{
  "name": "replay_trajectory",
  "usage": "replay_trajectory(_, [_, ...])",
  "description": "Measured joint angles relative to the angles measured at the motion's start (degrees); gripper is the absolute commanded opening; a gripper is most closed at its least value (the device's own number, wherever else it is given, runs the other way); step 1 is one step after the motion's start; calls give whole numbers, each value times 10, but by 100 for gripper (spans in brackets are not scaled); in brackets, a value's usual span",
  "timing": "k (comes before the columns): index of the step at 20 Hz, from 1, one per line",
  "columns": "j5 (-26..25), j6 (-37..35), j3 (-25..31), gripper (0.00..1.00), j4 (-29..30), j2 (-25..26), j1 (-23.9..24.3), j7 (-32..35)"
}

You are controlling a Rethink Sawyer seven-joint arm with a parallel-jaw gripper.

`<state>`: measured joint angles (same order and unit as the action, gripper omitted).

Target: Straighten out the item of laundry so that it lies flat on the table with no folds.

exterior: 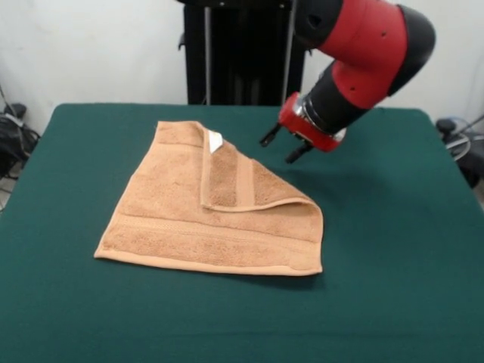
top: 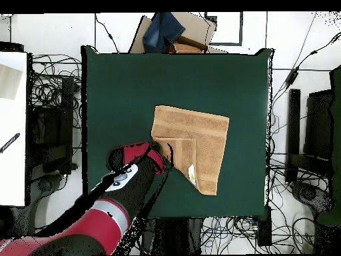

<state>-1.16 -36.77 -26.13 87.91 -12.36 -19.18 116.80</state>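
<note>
The table [exterior: 393,249] is a broad rectangle under dark green cloth, smooth and bare apart from the towel [exterior: 189,219]; the tan towel lies near the middle of the cloth, with one corner folded over onto itself in a triangular flap, its small white tag [exterior: 215,141] showing at the flap's far end; woven bands run along the near edge and up the folded part. The gripper [exterior: 284,145] hangs above the cloth just beside the folded flap, tilted, with its two dark fingers [exterior: 296,155] parted and nothing between them; it touches neither towel nor table in the front view. Behind the table stand a white wall and the robot's black pedestal [exterior: 234,53]; from overhead, tangles of cables [top: 53,87] lie on the pale floor on both sides, and a cardboard box [top: 193,30] with blue fabric sits past the far edge
</note>
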Motion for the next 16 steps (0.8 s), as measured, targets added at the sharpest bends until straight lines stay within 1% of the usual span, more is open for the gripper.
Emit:
replay_trajectory(2, [-14, 1, 8, 100, 0, 0, 15, 0])
replay_trajectory(6, [-34, 8, 16, 100, 0, 0, 30, 0])
replay_trajectory(14, [-89, 58, 37, 100, 11, -14, 76, 0])
replay_trajectory(16, [-96, 63, 41, 100, 12, -16, 83, 0])
